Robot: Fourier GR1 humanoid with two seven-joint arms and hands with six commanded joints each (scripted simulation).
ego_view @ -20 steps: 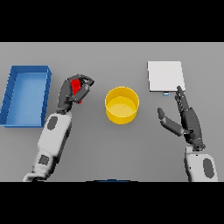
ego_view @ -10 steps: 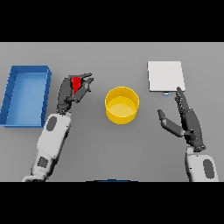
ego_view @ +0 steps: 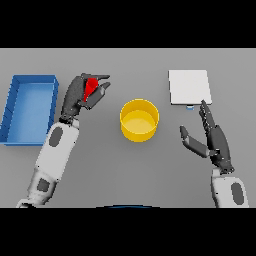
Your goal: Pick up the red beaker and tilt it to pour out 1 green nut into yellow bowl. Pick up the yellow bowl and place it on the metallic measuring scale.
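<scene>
My left hand (ego_view: pixel 80 96) is curled round the red beaker (ego_view: pixel 90 88), holding it above the table left of the yellow bowl (ego_view: pixel 139 120). Only part of the beaker shows between the fingers and thumb; any nut inside is hidden. The bowl stands at the table's middle and looks empty. The metallic measuring scale (ego_view: pixel 188 87), a pale square plate, lies at the back right. My right hand (ego_view: pixel 212 138) hovers open to the right of the bowl, just in front of the scale, fingers straight and pointing away.
A blue tray (ego_view: pixel 30 107) with raised walls sits at the left edge, close beside my left arm.
My left hand has carried the red beaker a little farther back and up. The right hand, bowl and scale have stayed put.
</scene>
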